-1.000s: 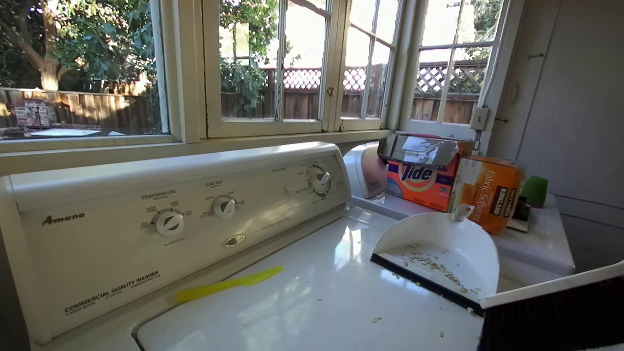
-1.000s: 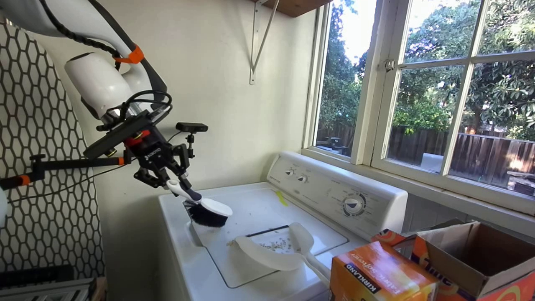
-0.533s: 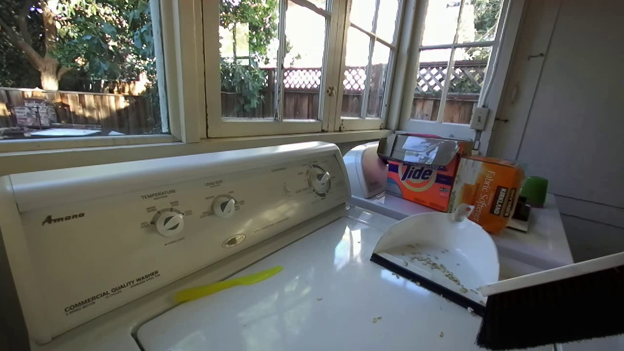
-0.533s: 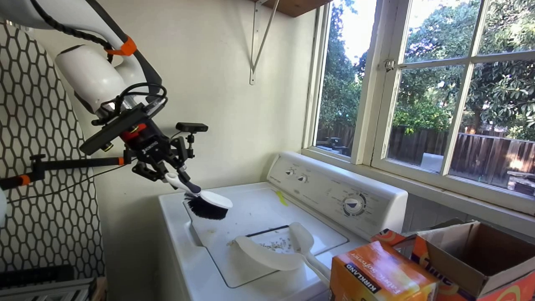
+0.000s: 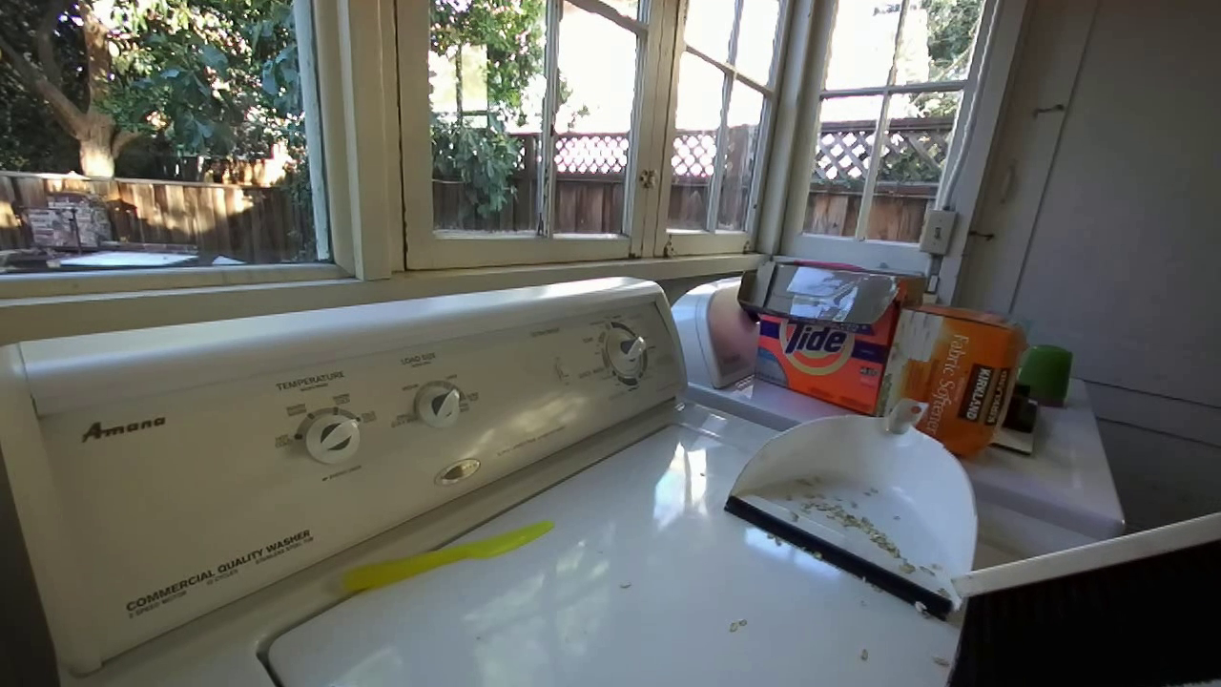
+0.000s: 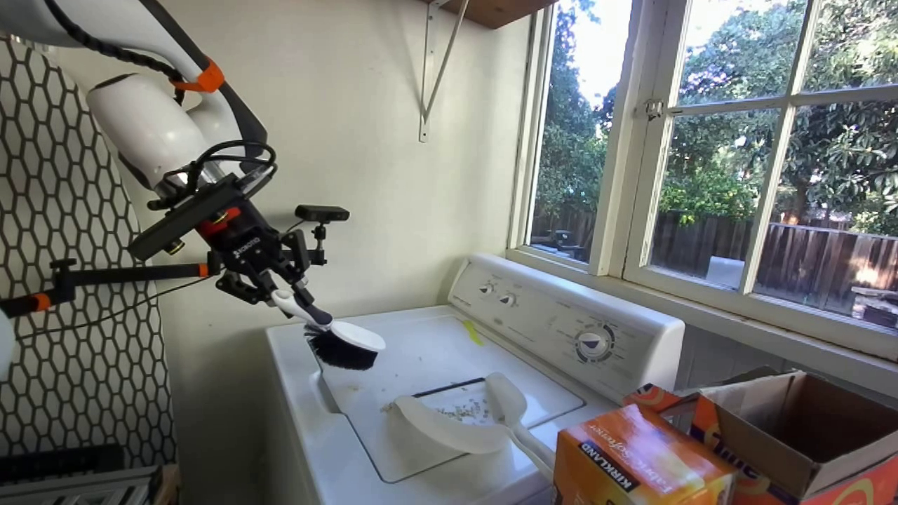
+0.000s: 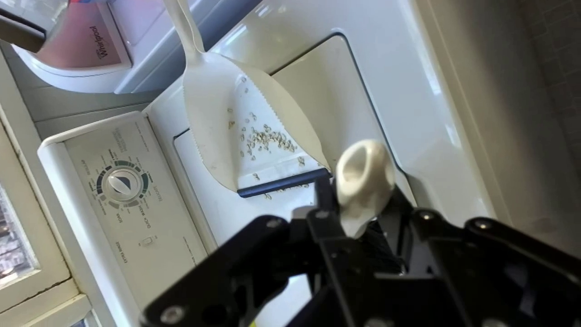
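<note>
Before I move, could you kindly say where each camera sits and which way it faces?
An exterior view: near the washer, facing its control panel; no robot body shows.
An exterior view: behind the Kirkland box, facing across the washer; arm and claw show.
Wrist view: behind the claw, facing down over the dustpan; claw gripping brush shows.
Both exterior views share the dustpan.
</note>
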`<state>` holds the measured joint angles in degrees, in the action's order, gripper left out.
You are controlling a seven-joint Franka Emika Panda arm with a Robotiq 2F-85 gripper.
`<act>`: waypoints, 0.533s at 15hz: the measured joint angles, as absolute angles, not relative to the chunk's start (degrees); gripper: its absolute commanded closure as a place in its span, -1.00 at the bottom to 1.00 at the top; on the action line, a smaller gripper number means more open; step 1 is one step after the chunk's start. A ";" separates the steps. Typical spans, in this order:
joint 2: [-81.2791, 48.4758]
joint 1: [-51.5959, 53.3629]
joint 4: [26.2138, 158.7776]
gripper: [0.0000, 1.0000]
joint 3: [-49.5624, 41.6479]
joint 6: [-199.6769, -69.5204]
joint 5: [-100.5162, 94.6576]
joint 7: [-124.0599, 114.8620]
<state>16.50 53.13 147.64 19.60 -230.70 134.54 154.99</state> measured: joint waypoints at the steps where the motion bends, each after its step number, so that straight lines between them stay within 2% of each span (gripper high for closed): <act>1: 16.59 53.36 147.68 0.85 19.57 -230.53 134.76 155.04; 8: 16.98 55.02 148.85 0.85 18.59 -228.20 136.49 155.34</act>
<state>16.98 55.02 148.85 18.59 -228.20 136.49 155.34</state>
